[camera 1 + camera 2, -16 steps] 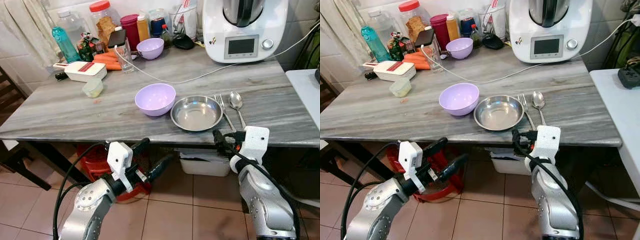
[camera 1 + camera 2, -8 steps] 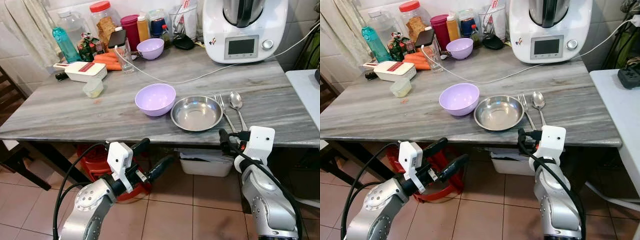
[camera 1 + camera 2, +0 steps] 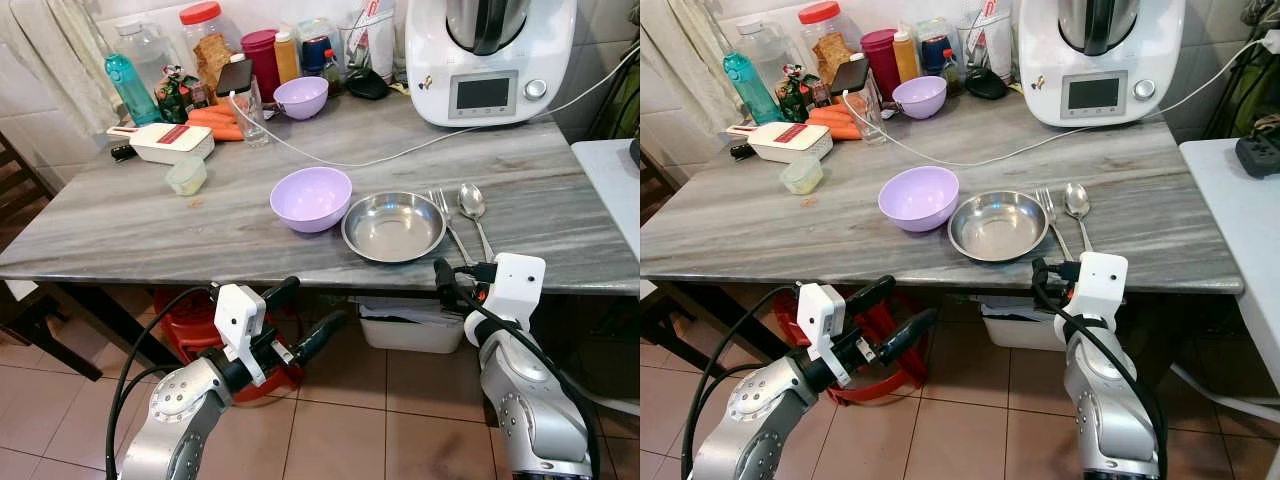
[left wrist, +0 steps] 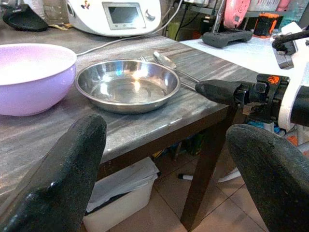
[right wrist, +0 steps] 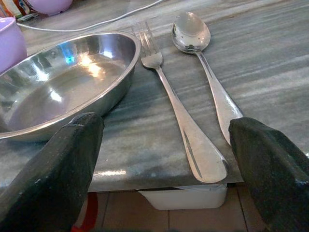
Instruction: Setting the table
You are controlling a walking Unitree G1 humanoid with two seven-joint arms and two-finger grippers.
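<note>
Fork point(image 5: 170, 96) & spoon point(image 5: 205, 63) lie handle-first toward my right pincer point(image 5: 164, 159), wide open, empty, at counter point(image 3: 150, 230) edge; nearer than left.

my left gripper point(image 3: 300, 317) spread in front of table point(image 3: 120, 225) edge | my right gripper point(image 3: 441, 276) at fork point(image 3: 447, 222), spoon point(image 3: 473, 212) handles

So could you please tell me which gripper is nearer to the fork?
Right. The right gripper sits at the table edge just before the fork handle, fingers open. The left gripper is in front of the table edge, off to the left before the purple bowl.
</note>
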